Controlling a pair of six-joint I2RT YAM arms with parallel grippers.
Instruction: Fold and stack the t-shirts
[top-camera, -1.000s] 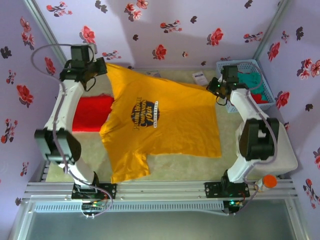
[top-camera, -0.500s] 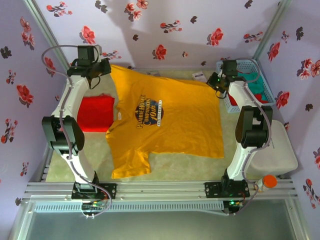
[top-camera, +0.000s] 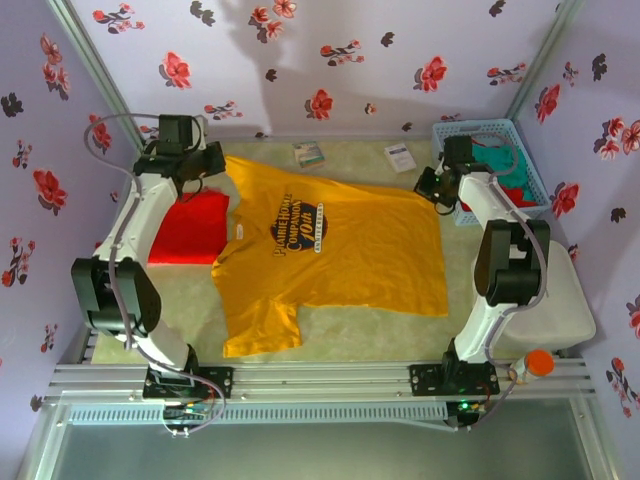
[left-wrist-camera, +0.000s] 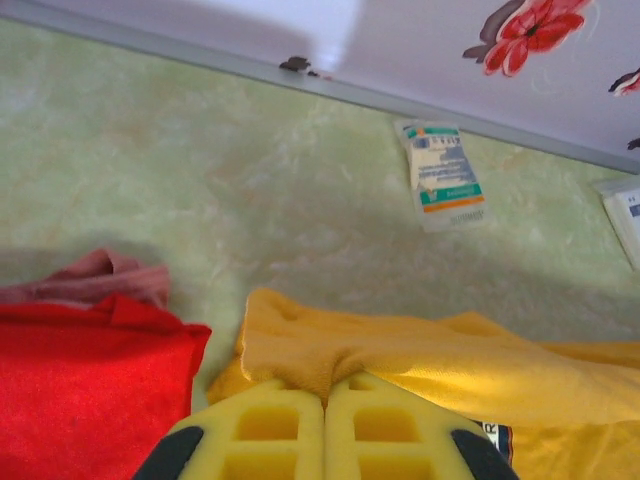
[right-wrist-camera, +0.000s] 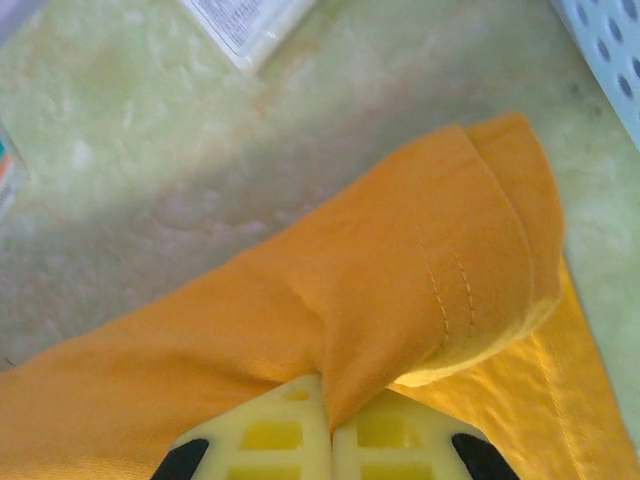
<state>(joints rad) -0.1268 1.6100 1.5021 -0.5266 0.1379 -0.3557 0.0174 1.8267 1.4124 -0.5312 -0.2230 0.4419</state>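
Holding the yellow t-shirt (top-camera: 330, 250) by its far edge, both tools are clamped on cloth. The left gripper (left-wrist-camera: 325, 395) pinches a bunched fold at the far left corner, just beside the folded red t-shirt (top-camera: 188, 228). The right gripper (right-wrist-camera: 330, 400) pinches the stitched hem corner at the far right, near the blue basket (top-camera: 490, 128).

The shirt lies print-up across the middle of the table (top-camera: 360, 325), with one sleeve trailing toward the near edge. This looks like the spreading step before the first fold.

To do it well, the two arms should move together, at the same height and pace, so the held edge is taut and straight rather than sagging between them. The left corner needs to clear the red t-shirt without dragging it. The two paper cards (top-camera: 309, 154) at the far side should not end up under the cloth. Each corner should be laid flat before it is released.
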